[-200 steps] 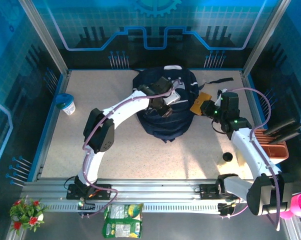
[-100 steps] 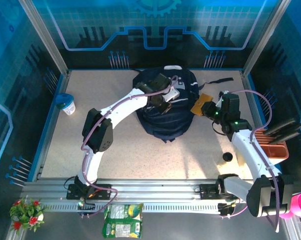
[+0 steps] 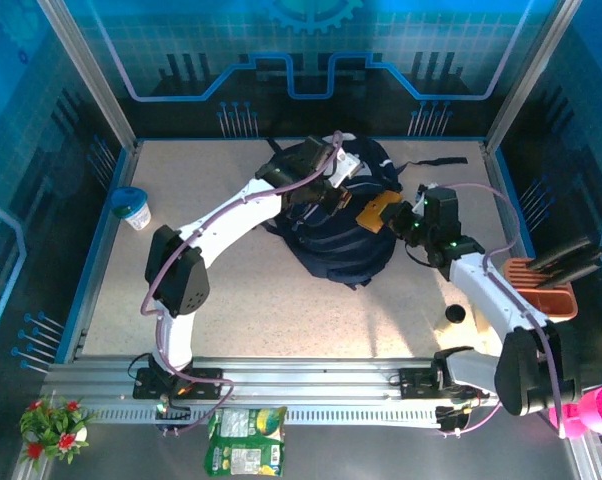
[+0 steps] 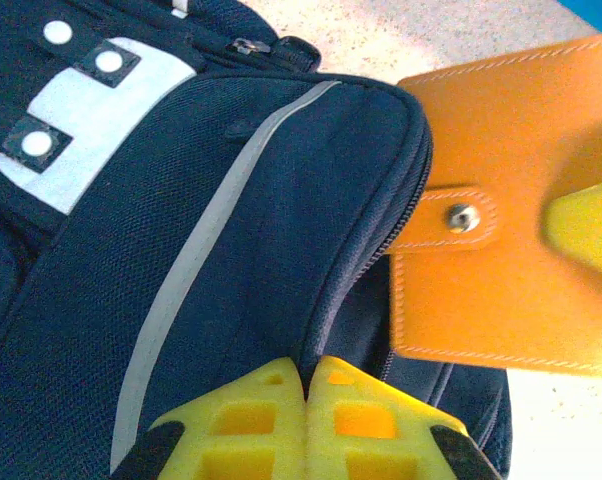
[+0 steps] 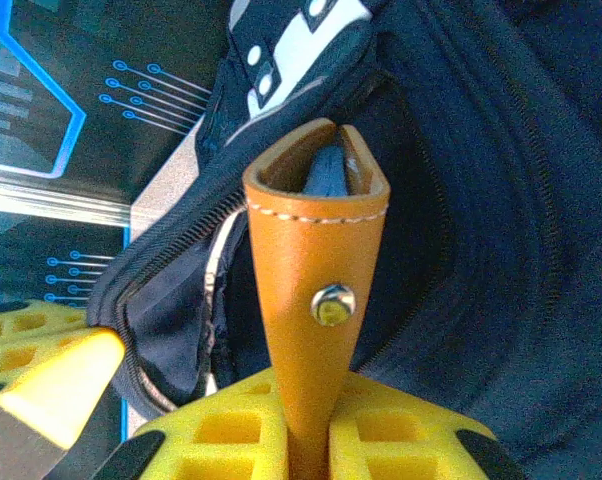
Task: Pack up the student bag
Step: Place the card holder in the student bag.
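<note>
Pinching the wallet [image 5: 316, 250] by its near end, the right gripper [image 5: 301, 425] has both fingers clamped flat on the orange leather. The wallet stands edge-on to the wrist camera, its long axis running straight away from the gripper, open edge leading and the snap facing the lens. Just beyond that edge lies the open mouth of the bag [image 5: 461, 200], a dark gap between two zipper lines, so the pocket sits dead ahead along the wallet's own axis and slightly to its left. From above, the bag [image 3: 331, 245] slumps on the far middle of the table [image 3: 231, 290], with the wallet [image 3: 376, 212] touching or just over its right flank and the right gripper [image 3: 396, 215] the nearer arm for the insertion. Farther in, the left gripper [image 4: 306, 390] has its fingers pressed together on the navy fabric beside the zipper, apparently pinching the lip to hold the mouth open. My judgement is that the coming move is a straight push forward, and a skewed wallet could catch the zipper edge.
</note>
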Tool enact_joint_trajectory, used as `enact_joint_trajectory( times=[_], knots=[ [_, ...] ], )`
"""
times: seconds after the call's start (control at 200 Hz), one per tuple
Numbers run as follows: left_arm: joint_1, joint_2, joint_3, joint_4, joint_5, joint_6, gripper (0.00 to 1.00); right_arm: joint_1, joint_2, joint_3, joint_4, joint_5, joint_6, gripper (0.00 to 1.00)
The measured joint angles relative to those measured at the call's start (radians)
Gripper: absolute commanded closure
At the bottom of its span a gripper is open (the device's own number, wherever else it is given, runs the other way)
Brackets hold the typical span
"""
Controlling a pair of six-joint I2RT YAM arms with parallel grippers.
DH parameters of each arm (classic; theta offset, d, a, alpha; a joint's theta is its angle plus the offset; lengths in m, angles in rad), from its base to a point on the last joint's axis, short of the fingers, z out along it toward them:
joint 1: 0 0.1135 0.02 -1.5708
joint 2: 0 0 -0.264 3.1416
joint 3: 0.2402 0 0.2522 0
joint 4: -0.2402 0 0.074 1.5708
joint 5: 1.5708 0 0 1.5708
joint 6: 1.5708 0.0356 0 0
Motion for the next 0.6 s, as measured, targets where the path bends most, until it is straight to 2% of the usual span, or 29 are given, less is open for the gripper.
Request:
enact_joint_trajectory(
  times=[0.24,0.45,0.6],
  knots=[
    [-0.001,0.0,0.0,0.024,0.025,-0.072,0.95,0.071,0.126,0.016,0.059,0.027,0.11,0.85],
    [-0.001,0.0,0.002,0.024,0.034,-0.11,0.95,0.088,0.226,0.038,0.168,0.086,0.226,0.84],
    [-0.001,0.0,0.002,0.027,0.034,-0.14,0.95,0.107,0.307,0.08,0.218,0.118,0.282,0.74]
  ],
)
